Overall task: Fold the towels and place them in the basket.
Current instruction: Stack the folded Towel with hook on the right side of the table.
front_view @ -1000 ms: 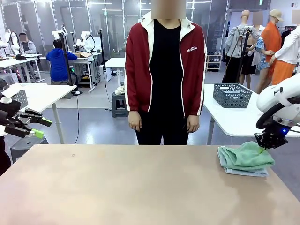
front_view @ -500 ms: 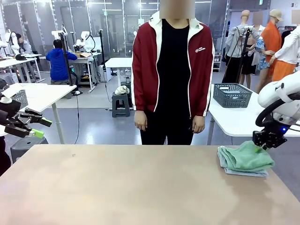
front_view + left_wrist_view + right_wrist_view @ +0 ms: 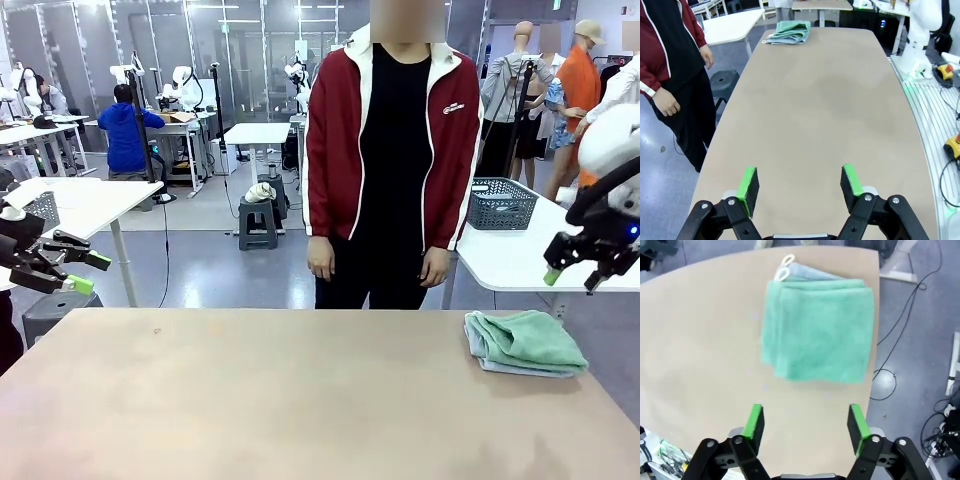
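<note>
The tabletop [image 3: 250, 400] is a plain beige-pink slab with rounded corners. On it, near the far right corner, lies a small stack of folded towels [image 3: 525, 343]: a green towel [image 3: 817, 327] on top, a pale blue-grey towel [image 3: 807, 271] beneath it, peeping out along one edge. Two small white loops [image 3: 785, 267] stick out at one corner of the stack and rest on the tabletop. The stack lies flat, close to the tabletop's right edge.

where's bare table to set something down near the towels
Bare table runs from the folded towels across to the left gripper and along the person's edge. The crowded spot is the far right corner, with the right gripper above it.
</note>
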`<move>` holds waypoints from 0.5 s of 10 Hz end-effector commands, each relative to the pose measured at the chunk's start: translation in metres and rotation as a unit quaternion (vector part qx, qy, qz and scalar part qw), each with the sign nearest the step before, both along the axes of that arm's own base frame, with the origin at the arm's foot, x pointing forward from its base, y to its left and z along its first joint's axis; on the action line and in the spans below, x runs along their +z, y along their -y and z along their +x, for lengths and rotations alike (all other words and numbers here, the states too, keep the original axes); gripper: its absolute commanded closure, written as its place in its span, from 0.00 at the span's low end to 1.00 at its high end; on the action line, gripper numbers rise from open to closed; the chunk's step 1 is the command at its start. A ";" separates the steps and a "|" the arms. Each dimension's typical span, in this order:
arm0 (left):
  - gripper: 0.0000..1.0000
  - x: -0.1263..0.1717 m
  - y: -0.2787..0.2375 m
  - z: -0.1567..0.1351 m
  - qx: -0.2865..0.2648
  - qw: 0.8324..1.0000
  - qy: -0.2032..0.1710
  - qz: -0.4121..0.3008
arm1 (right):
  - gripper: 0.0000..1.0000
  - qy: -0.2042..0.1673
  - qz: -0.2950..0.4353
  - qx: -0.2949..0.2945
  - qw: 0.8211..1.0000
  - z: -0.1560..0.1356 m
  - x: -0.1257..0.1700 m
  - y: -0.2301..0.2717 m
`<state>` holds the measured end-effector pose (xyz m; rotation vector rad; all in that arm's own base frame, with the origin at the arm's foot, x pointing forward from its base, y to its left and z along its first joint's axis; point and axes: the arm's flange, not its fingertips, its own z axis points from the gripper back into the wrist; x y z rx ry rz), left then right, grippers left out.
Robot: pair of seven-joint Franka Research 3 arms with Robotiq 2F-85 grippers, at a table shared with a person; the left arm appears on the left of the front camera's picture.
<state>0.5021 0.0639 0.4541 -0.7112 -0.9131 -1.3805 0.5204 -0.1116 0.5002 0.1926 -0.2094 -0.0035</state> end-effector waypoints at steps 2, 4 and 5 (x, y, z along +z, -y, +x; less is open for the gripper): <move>0.16 0.001 0.001 -0.004 -0.002 1.000 0.001 0.002 | 0.15 -0.027 -0.023 -0.065 0.997 -0.109 0.098 -0.073; 0.16 0.001 0.001 -0.004 -0.002 1.000 0.001 0.002 | 0.15 -0.038 -0.030 -0.070 0.996 -0.169 0.141 -0.113; 0.16 0.001 0.001 -0.004 -0.002 1.000 0.001 0.002 | 0.15 -0.034 -0.029 -0.059 0.997 -0.196 0.151 -0.126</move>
